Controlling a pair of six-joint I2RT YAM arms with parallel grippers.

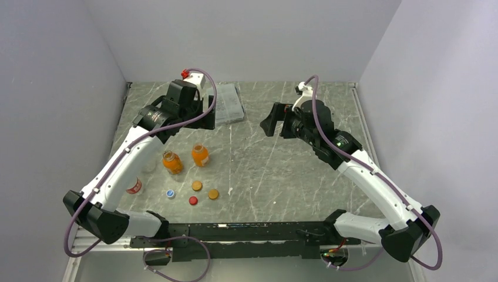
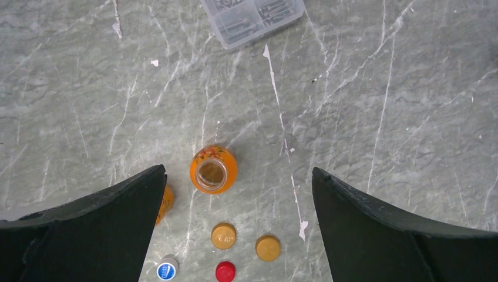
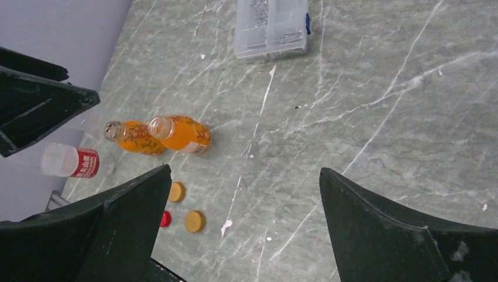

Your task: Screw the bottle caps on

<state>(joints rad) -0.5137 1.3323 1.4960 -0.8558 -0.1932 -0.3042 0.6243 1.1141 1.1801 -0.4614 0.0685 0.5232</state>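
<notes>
Altogether, four bottles (image 1: 172, 163); four caps (image 1: 197, 185) lie loose.

No text can be read: the red label (image 3: 88, 163) on the clear bottle (image 3: 61, 160) at the left of the right wrist view bears white marks too small to decipher, and the blue-and-white cap (image 2: 167, 270) shows only blurred print.

Two orange bottles (image 1: 172, 163) (image 1: 200, 155) out there, one clear red-labelled bottle (image 1: 134, 187), one other clear bottle, two orange caps (image 1: 197, 185) (image 1: 213, 194), one red cap (image 1: 193, 200), one blue-and-white cap (image 1: 170, 193), one compartment box (image 1: 229, 106).
</notes>
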